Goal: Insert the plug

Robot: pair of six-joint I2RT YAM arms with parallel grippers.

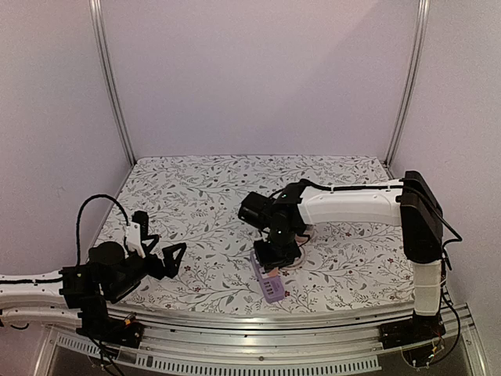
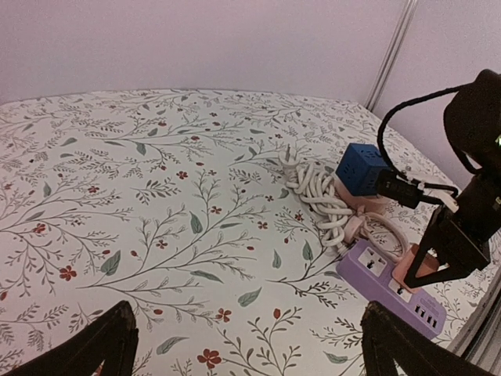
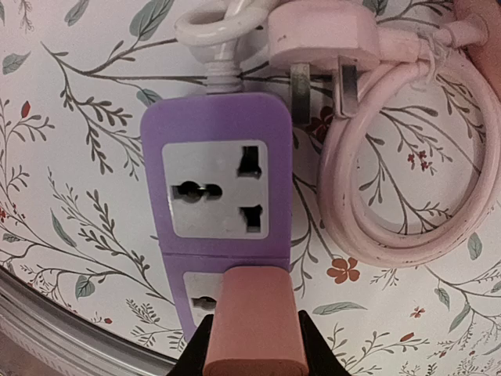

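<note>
A purple power strip [image 1: 271, 283] lies near the table's front edge; it also shows in the left wrist view [image 2: 389, 285] and the right wrist view [image 3: 215, 196]. My right gripper [image 1: 276, 254] is shut on a salmon-coloured plug [image 3: 257, 321] and holds it upright over the strip's second socket [image 3: 200, 301]. The plug covers most of that socket, and its pins are hidden. The strip's first socket [image 3: 215, 188] is empty. My left gripper [image 1: 168, 258] is open and empty, well to the left of the strip, with its fingers [image 2: 117, 341] high over the cloth.
A pink plug [image 3: 321, 35] with a coiled pink cord [image 3: 399, 172] lies beside the strip. A bundled white cord [image 2: 317, 192] and a blue cube adapter [image 2: 364, 168] lie behind it. The metal table rail [image 1: 258, 317] runs just in front of the strip.
</note>
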